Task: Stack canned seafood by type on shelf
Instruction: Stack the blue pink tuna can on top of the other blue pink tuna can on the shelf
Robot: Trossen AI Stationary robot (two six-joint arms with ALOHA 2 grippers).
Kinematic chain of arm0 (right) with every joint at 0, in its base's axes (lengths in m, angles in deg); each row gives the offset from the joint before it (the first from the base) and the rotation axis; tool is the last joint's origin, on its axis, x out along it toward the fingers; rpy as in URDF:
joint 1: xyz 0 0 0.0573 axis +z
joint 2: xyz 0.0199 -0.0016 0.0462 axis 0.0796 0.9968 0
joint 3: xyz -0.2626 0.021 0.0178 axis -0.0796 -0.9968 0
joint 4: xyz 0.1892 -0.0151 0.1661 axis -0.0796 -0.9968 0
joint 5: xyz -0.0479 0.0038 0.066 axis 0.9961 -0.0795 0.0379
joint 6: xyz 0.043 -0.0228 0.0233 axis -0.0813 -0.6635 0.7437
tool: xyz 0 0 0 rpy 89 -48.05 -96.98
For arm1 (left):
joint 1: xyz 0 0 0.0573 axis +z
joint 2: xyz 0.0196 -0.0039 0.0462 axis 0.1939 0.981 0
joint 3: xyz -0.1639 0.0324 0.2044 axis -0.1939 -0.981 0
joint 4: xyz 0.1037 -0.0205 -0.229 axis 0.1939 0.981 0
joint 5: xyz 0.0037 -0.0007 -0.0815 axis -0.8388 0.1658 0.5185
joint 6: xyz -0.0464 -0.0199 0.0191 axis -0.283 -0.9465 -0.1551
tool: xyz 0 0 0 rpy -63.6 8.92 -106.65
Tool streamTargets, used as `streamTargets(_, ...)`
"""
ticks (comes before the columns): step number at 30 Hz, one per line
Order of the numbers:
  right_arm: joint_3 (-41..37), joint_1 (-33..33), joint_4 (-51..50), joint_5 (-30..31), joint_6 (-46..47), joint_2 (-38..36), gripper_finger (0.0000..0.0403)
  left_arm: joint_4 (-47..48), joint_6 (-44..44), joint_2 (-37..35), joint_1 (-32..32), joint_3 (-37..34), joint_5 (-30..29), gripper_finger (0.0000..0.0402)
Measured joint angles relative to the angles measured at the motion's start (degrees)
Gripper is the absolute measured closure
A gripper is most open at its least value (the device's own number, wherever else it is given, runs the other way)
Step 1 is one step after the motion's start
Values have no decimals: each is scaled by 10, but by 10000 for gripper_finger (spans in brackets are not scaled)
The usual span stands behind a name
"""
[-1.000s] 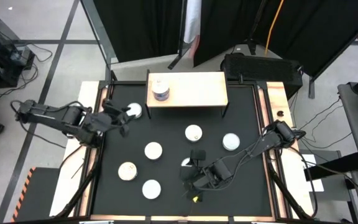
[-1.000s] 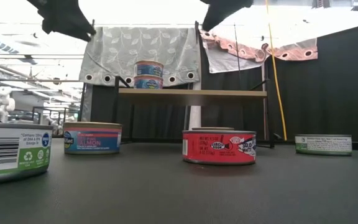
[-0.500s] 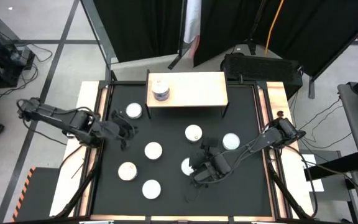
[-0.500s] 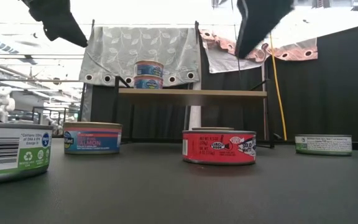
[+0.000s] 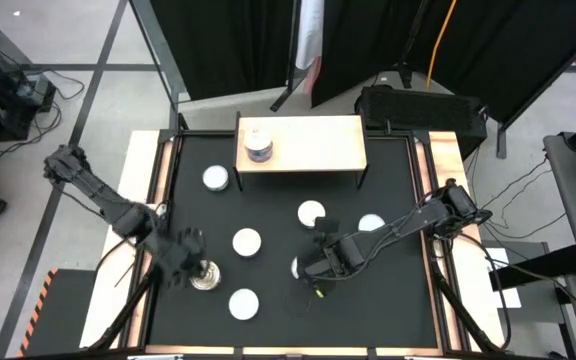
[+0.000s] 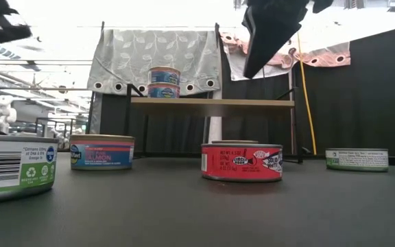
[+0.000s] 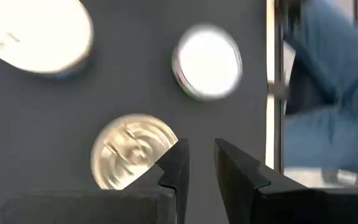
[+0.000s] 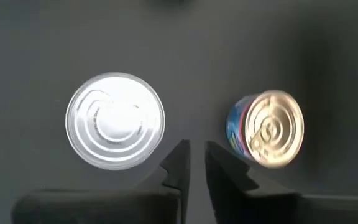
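The shelf (image 5: 308, 145) stands at the table's far edge with two stacked blue-labelled tins (image 5: 258, 146) on its left end. Several more tins of canned seafood lie flat on the black mat. My left gripper (image 5: 184, 256) hangs open above the mat near the near-left tin (image 7: 132, 158), which shows just beside its fingers. My right gripper (image 5: 318, 266) hangs shut over the middle of the mat, above the gap between a silver-lidded tin (image 8: 115, 121) and a blue-sided tin (image 8: 266, 129). In the low view both grippers are well above the tins.
Loose tins lie at the far left (image 5: 215, 178), the centre (image 5: 247, 241), the near side (image 5: 243, 303) and the right (image 5: 371, 223). The low view shows a red tin (image 6: 242, 162), a blue salmon tin (image 6: 101, 151) and green-white tins (image 6: 356, 159). The shelf's right half is bare wood.
My left gripper has gone from beside the far-left tin toward the table's near edge and now hangs by the near-left tin. My right gripper has shifted a little toward the far edge and come lower. No tin has moved.
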Motion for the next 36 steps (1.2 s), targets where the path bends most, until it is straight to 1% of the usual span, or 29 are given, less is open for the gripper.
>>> streamTargets(3, 0, 0, 2, 1, -8, 0, 379, -1, -51, 33, -74, 0, -15, 325)
streamTargets(5, 0, 0, 2, 2, -8, 0, 385, -4, -91, 54, -113, 0, -36, 325)
streamTargets(8, 0, 0, 2, 2, -7, 0, 389, -3, -158, 88, -149, 0, -86, 325)
streamTargets(10, 0, 0, 2, 2, -11, 0, 389, -3, -191, 113, -160, 0, -103, 325)
streamTargets(14, 0, -1, 3, 2, -25, 0, 389, 1, -219, 168, -165, 0, -109, 325)
streamTargets(18, 0, -4, 9, 2, -35, 0, 389, 21, -256, 205, -163, 0, -97, 325)
streamTargets(23, 0, -7, 16, 2, -52, 0, 389, 33, -297, 214, -163, 0, -86, 325)
streamTargets(28, 0, -14, 19, 2, -55, 0, 389, 60, -322, 217, -163, 0, -101, 325)
streamTargets(31, 0, -16, 19, 2, -55, 0, 389, 68, -330, 231, -163, 0, -90, 325)
streamTargets(36, 0, -16, 19, 1, -55, 0, 389, 68, -340, 242, -163, 3, -90, 325)
